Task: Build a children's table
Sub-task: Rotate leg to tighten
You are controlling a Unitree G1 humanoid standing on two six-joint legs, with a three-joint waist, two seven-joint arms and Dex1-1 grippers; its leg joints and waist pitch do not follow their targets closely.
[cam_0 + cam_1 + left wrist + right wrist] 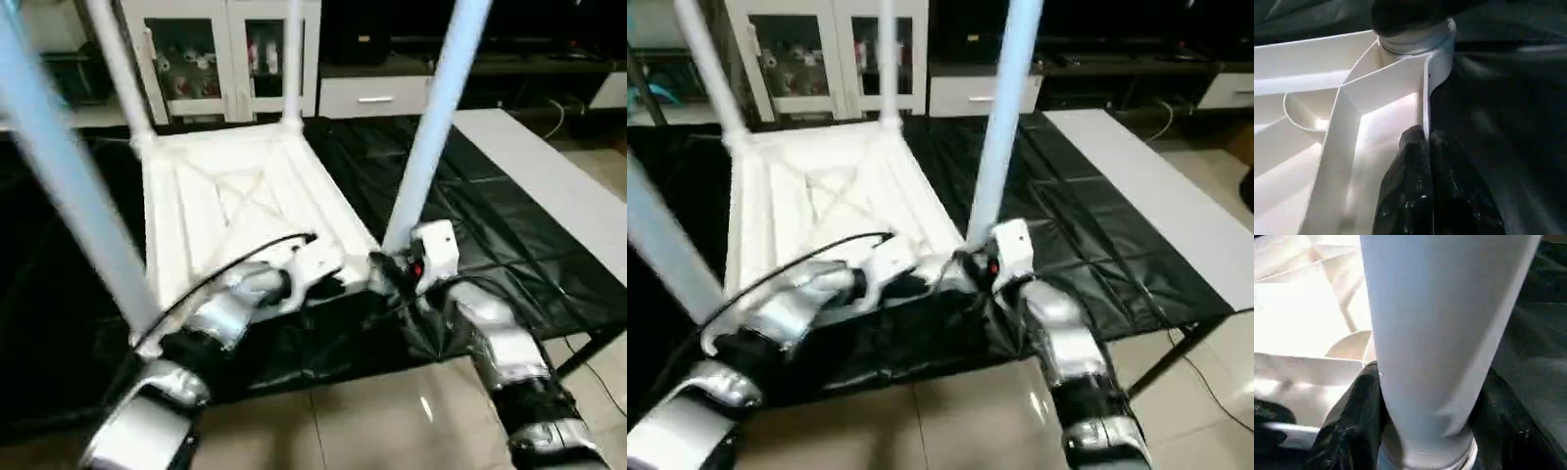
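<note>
The children's table lies upside down on a black sheet, its ribbed white top (235, 196) facing up. Legs stand in its corner sockets: far left (118, 69), far right (292, 59), near left (59, 166) and near right (431, 127). My left gripper (1427, 142) is shut on the thin near rim (1425, 98) of the top, close to the near right socket. My right gripper (1425, 396) is closed around the base of the near right leg (1440, 323), one black finger (1356, 406) on each side, just above the socket.
The black sheet (470, 225) covers the low platform under the table. A long white panel (549, 176) lies along its right side. A white cabinet with glass doors (216, 59) and a drawer unit (377, 96) stand behind. Tiled floor (372, 411) is nearest me.
</note>
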